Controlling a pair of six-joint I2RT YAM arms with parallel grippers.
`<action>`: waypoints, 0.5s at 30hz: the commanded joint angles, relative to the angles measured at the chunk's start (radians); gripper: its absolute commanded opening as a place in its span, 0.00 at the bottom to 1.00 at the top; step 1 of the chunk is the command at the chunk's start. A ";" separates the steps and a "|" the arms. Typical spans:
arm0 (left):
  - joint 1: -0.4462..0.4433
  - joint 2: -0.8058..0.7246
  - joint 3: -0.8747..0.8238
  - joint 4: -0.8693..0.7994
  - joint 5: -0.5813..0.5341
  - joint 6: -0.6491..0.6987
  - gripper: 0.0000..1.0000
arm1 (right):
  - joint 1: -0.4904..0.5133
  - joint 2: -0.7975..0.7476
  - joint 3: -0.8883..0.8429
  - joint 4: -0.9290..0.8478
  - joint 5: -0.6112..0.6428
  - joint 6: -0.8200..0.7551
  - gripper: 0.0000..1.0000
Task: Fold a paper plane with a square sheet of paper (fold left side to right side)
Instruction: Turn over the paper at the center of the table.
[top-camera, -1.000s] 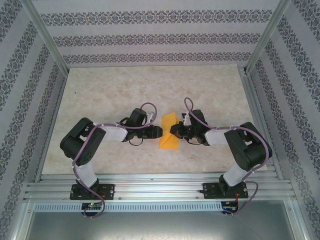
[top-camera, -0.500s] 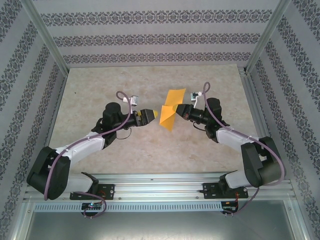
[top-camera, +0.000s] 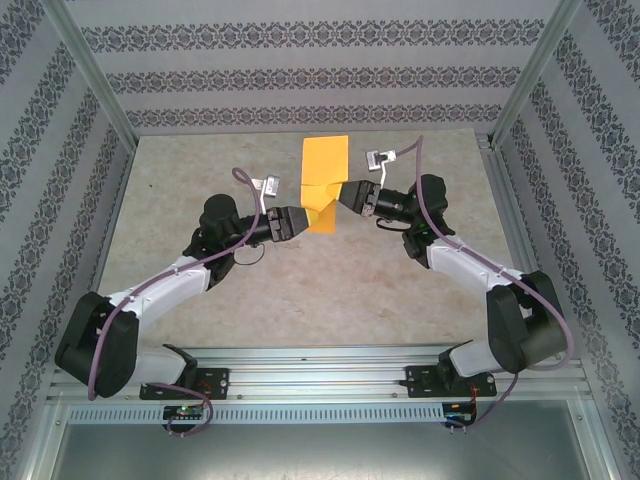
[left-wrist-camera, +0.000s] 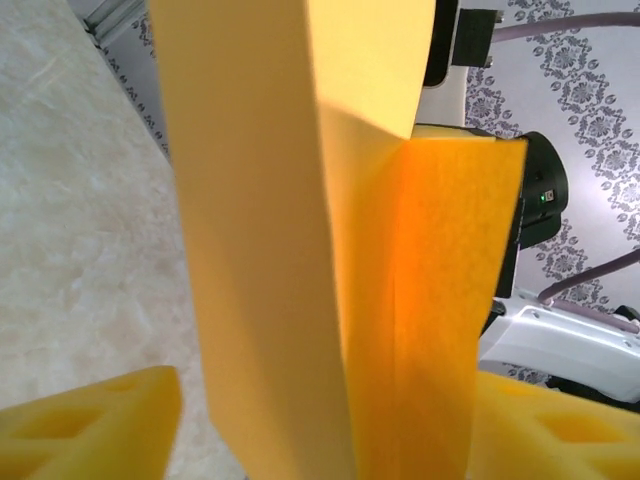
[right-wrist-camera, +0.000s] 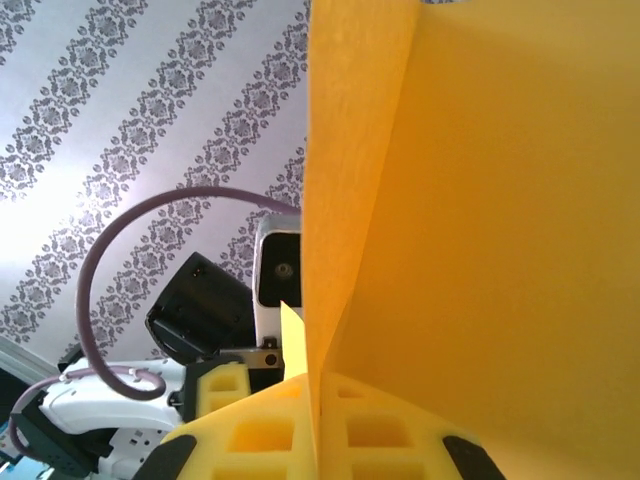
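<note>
The square sheet of paper (top-camera: 323, 172) is orange-yellow, creased lengthwise and hanging above the far middle of the table. My right gripper (top-camera: 346, 193) is shut on its lower right part; in the right wrist view the yellow pads (right-wrist-camera: 260, 430) press together on the sheet (right-wrist-camera: 480, 200). From the left, my left gripper (top-camera: 302, 219) reaches the sheet's lower end. In the left wrist view its fingers (left-wrist-camera: 90, 420) stand apart, with the folded sheet (left-wrist-camera: 300, 230) rising between them. The paper hides the space between the pads.
The marbled tabletop (top-camera: 300, 290) lies below both arms. Patterned walls (top-camera: 300, 75) and metal frame posts (top-camera: 90, 70) close in the back and sides. The right arm's wrist (left-wrist-camera: 540, 190) sits just to the right of the sheet, facing the left one.
The sheet has left the table and gone up and toward the back wall in the right gripper. Both arms stretched forward. The left jaws have spread round the sheet's lower end.
</note>
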 joint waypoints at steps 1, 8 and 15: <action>-0.001 0.000 0.013 0.081 0.021 -0.019 0.52 | 0.000 0.015 -0.003 0.040 -0.010 0.016 0.00; -0.011 -0.029 0.019 -0.040 -0.001 0.056 0.05 | -0.024 0.000 -0.004 -0.043 0.014 -0.028 0.01; -0.165 -0.102 0.232 -0.829 -0.408 0.538 0.00 | -0.122 -0.148 -0.012 -0.501 0.155 -0.293 0.27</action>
